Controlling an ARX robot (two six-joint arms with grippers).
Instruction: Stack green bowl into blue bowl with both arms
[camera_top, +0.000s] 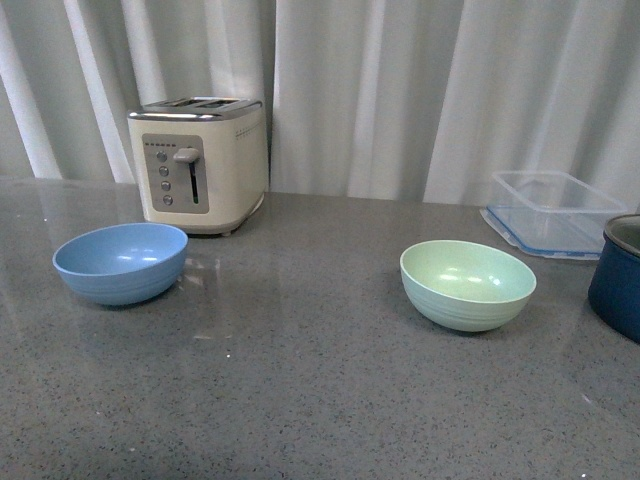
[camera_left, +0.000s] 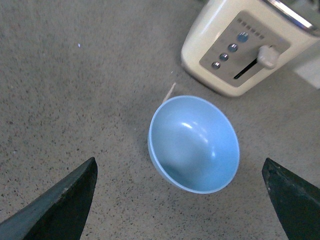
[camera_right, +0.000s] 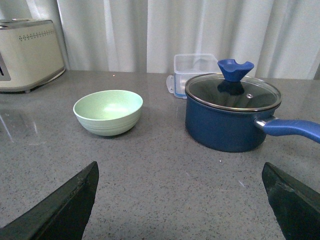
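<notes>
Here the left claw (camera_left: 178, 161) stands wide apart and empty, its two flat black fingers (camera_left: 62, 205) spread to either side above the light sky-blue round matte bowl (camera_left: 194, 145), touching nothing and pointing down at the speckled grey worktop (camera_top: 300, 390). The right claw (camera_right: 180, 166) is likewise spread and empty, held low and level over the worktop. The pale mint-green round ridged bowl (camera_right: 108, 112) sits upright ahead of it, well apart from the blue bowl. Just behind the blue bowl stands a cream two-slot toaster (camera_top: 198, 165). Near the green bowl are a dark navy lidded pot (camera_right: 230, 120) and, behind that, a clear blue-rimmed container (camera_right: 195, 67).
</notes>
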